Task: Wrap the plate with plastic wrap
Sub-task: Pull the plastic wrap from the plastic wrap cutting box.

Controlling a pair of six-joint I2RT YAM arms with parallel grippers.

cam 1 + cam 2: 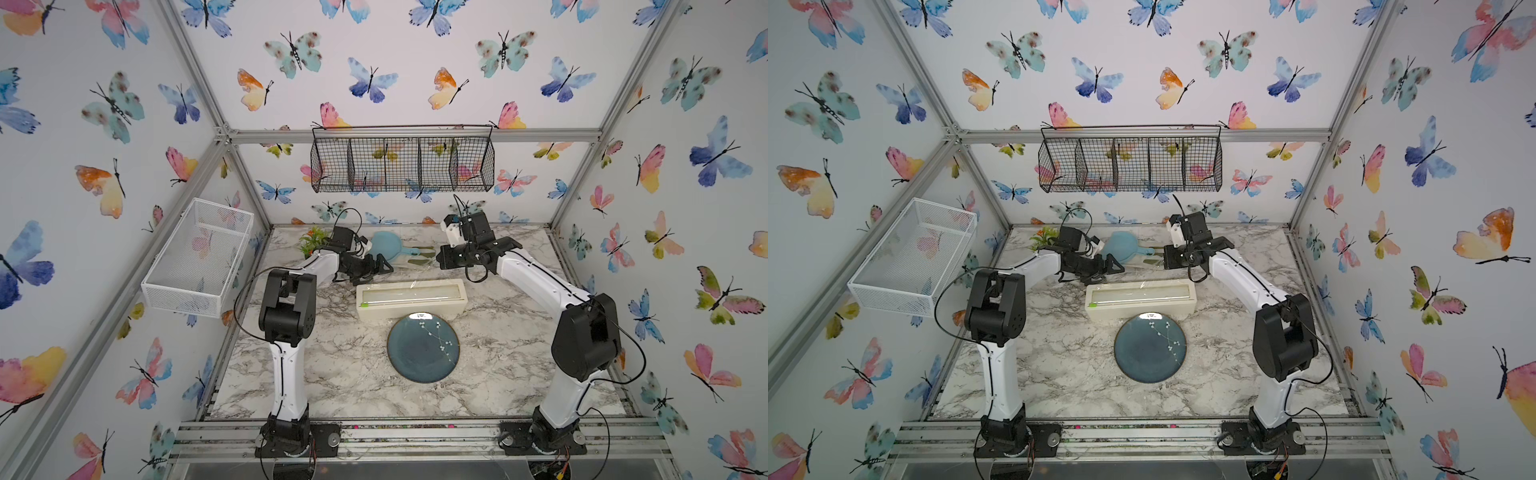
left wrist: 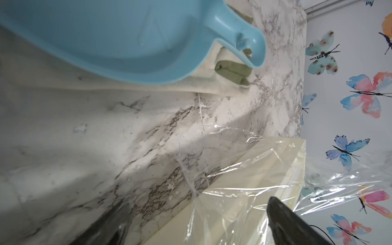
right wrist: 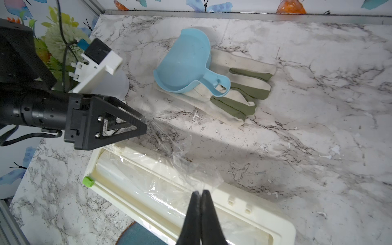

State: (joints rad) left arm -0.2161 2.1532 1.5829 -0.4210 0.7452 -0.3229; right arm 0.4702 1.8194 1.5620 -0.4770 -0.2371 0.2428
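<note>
Right wrist view, drawing-out step: my right gripper [image 3: 200,193], lower centre, pinches the plastic wrap [image 3: 167,174]; left gripper [image 3: 143,123] wide; next, probably pull over the plate [image 3: 135,235]

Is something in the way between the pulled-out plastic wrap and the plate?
Yes, the box. The plastic wrap, pinched in the right gripper, stretches out at the box's far side. The plate lies at its near side, with nothing on it.

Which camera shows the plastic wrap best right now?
The right wrist view: the plastic wrap rises clearly off the dispenser box, pinched by the right gripper. Left wrist shows crinkled film close up; in both top views only a faint glint.
</note>
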